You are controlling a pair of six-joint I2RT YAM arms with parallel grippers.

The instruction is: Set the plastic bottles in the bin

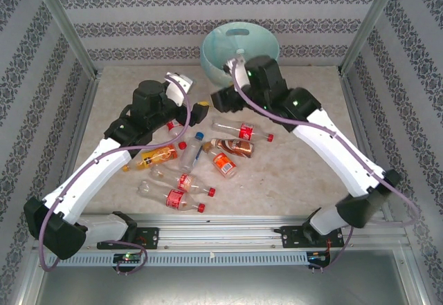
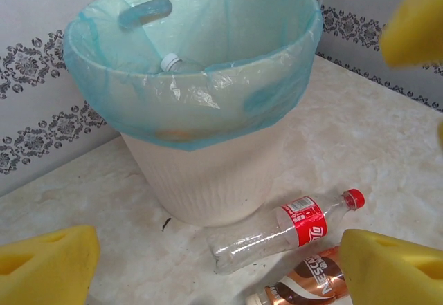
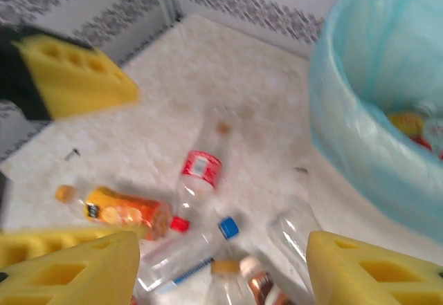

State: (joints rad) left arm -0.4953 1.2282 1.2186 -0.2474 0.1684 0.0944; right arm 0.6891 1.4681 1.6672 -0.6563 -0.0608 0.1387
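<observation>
Yellow foam fingers [image 2: 45, 267] frame the bottom of the left wrist view. The left gripper [image 2: 218, 260] is spread wide with nothing between its pads. Ahead, a red-labelled bottle [image 2: 291, 227] lies on its side just beside the foot of the bin [image 2: 208, 173]. The bin's turquoise liner [image 2: 194, 104] is folded over the rim, and there's a white-capped bottle [image 2: 173, 61] inside.

Over to the right wrist view: the right gripper [image 3: 223, 260] is parted too, gripping nothing. It hangs above loose plastic bottles [image 3: 197, 180] on the table [image 3: 228, 90], with the bin's edge at right.

From the top camera, both grippers hang empty between the scattered bottles and the bin at the table's far end.
</observation>
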